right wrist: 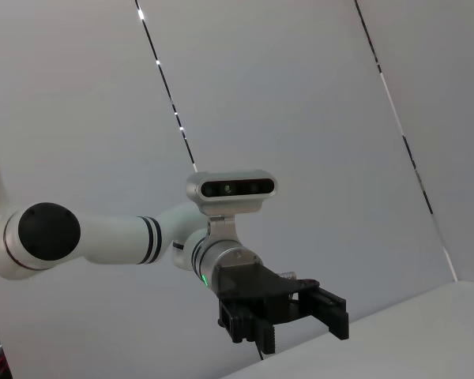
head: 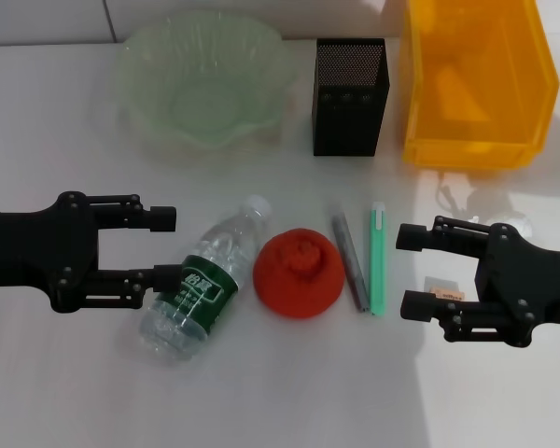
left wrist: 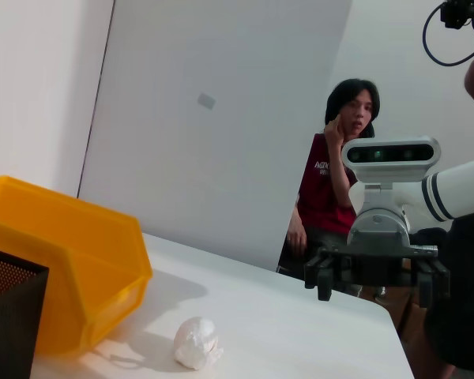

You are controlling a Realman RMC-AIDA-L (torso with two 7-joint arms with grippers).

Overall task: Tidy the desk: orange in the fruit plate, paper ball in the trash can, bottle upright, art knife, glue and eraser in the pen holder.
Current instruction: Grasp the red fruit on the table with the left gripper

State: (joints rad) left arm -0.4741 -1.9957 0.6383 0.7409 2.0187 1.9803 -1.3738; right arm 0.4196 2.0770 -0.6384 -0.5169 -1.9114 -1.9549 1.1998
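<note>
The surface (head: pixel 261 392) carries everything, nothing is sorted yet, and the step in hand looks like righting the bottle. The trash can (head: pixel 476 84) sits at two o'clock and holds nothing visible; the fruit plate (head: pixel 140 103) lies at eleven o'clock, equally bare. The pen holder (head: pixel 349 97) stands between them at twelve.

The bottle (head: pixel 205 280) lies on its side left of centre, its long axis running from seven o'clock to one o'clock, cap pointing toward one. The left gripper (head: pixel 165 247), fingers spread apart and holding nothing, hovers at nine o'clock with its lower finger well above the bottle's label. Next it likely needs to straddle the body and close before tipping it upright.

The orange (head: pixel 299 273) rests at centre, just beside the bottle. Two slim sticks (head: pixel 364 261) lie parallel, long axes near twelve-to-six. The right gripper (head: pixel 409 271) waits open at three o'clock, with the eraser (head: pixel 445 294) beneath its lower finger. The paper ball (left wrist: pixel 196 343) lies near the trash can.
</note>
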